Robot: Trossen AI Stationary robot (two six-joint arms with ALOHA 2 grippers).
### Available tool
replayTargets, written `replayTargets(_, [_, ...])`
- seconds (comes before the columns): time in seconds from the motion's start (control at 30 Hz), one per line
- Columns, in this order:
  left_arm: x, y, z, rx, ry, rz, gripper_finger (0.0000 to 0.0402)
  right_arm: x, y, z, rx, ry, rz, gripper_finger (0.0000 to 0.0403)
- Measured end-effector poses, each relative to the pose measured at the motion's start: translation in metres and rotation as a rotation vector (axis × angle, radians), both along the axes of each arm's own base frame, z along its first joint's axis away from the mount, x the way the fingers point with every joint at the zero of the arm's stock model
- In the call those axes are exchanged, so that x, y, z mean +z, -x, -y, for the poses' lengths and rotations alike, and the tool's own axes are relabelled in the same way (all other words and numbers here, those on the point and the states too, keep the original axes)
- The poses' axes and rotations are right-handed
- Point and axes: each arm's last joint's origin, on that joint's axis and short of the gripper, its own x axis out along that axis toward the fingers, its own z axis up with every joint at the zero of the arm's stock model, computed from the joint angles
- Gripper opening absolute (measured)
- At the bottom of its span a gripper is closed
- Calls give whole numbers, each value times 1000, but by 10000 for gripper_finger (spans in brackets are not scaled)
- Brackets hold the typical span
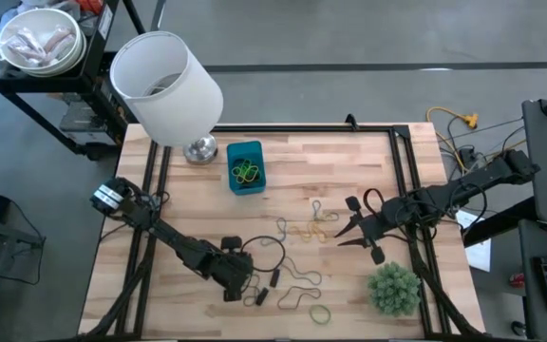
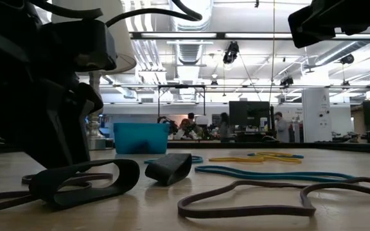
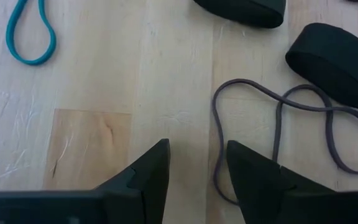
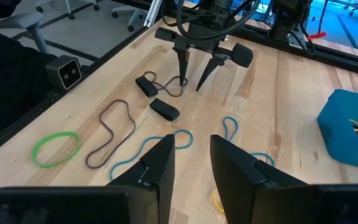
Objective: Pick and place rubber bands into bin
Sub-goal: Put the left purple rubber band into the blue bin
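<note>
Hovering low over the table (image 1: pixel 349 161), the left gripper (image 3: pixel 197 171) has its fingers spread beside a grey rubber band (image 3: pixel 278 124), empty. The right gripper (image 4: pixel 191 165), also parted, holds nothing. The bin (image 1: pixel 245 163) holds several bands.

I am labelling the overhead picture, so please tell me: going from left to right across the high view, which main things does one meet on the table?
Left gripper → blue bin → green rubber band → right gripper → green plant.
</note>
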Motion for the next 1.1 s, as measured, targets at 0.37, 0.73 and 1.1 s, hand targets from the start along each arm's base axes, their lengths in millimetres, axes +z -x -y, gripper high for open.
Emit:
replayTargets(0.37, [-1, 1, -1, -15, -4, -14, 24, -2, 1, 0, -2, 1, -23, 87])
replayTargets(0.73, [-1, 1, 0, -38, -2, -15, 3, -3, 1, 0, -2, 2, -26, 84])
replayTargets(1.1, [-1, 0, 1, -65, -8, -2, 2, -4, 1, 0, -10, -11, -37, 78])
